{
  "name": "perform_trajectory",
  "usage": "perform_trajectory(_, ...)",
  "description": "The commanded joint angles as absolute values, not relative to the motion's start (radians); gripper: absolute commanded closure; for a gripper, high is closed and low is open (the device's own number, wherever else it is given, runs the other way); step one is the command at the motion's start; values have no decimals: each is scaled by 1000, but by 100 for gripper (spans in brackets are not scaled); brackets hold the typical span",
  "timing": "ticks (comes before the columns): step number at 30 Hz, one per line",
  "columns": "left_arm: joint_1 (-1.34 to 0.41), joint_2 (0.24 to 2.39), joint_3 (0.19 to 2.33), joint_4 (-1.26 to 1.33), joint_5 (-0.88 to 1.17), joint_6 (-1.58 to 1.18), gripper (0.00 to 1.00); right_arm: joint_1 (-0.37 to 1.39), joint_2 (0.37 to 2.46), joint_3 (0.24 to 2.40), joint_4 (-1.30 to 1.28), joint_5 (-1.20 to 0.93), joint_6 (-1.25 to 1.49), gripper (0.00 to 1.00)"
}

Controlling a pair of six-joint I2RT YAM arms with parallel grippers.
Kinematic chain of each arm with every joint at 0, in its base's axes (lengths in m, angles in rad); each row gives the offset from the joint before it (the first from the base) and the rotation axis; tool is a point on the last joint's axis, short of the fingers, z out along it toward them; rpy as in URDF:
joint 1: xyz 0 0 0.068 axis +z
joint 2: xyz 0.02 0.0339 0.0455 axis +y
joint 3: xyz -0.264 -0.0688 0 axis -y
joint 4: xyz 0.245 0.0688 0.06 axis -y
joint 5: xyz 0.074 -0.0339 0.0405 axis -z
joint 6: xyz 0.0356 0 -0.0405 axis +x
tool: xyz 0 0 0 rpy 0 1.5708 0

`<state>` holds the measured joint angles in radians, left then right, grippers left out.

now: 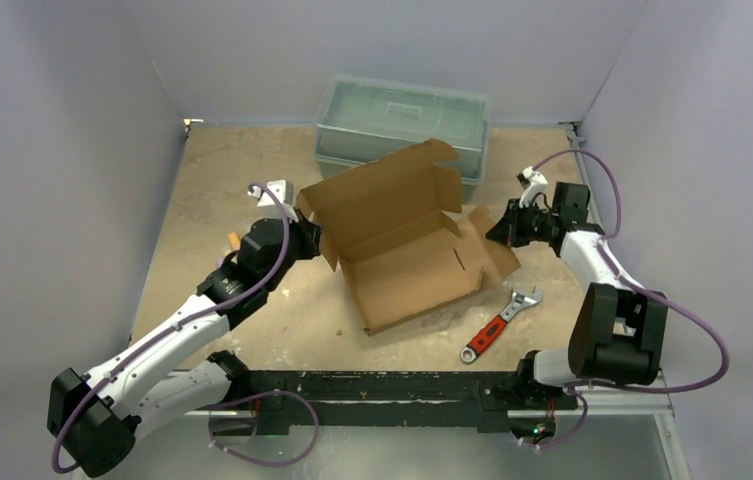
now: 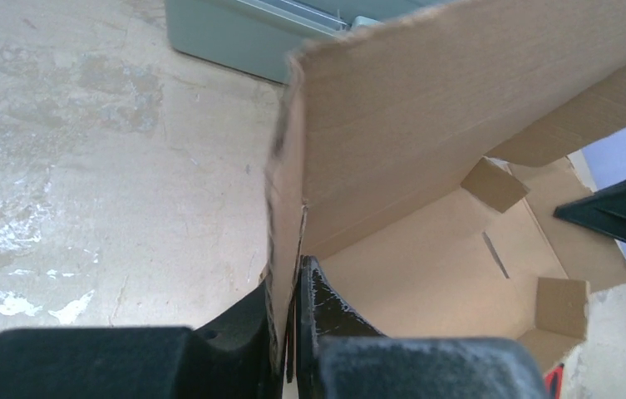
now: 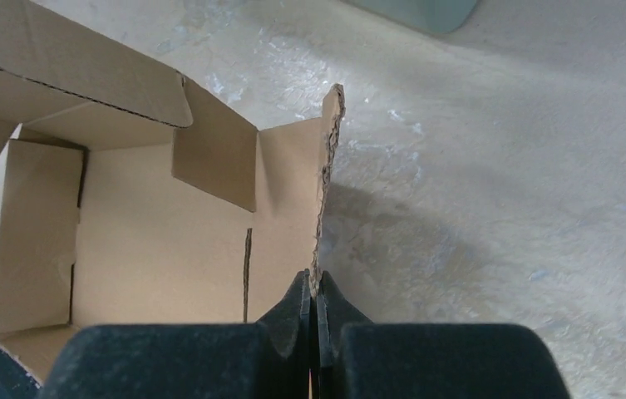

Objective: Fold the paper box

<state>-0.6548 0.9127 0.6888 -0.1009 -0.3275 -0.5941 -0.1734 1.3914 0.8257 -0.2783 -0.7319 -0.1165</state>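
Top external: high above the paper box [image 1: 412, 272], from its near side, looking down.
Wrist views: close at opposite box edges, sharing its interior.

left gripper [image 2: 291, 291], right gripper [image 3: 315, 287] both pinched closed, facing each other.

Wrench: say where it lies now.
In the top view, the wrench lies right of centre, beside the near right corner of the paper box.

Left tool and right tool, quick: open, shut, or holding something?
Left tool: closed on the paper box, left wall.
Right tool: closed on the paper box, right flap.
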Motion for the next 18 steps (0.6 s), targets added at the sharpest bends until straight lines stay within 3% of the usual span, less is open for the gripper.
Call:
perform_trajectory(1,-652,914,742,-144,-330,-646,85,-130,1426,918,-293,-651,-136,100)
perform_trajectory(5,-625,893,760,-220,-368,-677,40,-90,1385,908,-271,-610,-152,100)
perform_trajectory(7,-582,892,770,-228,-301,-676,29,-73,1358,899,-261,-602,-160,100)
perform_trajectory(12,-516,920,821,-244,-131,-684,25,-50,1344,885,-252,-585,-171,100)
perform_trajectory(18,-515,836,834,-223,67,-603,27,-48,1369,878,-243,-565,-158,100)
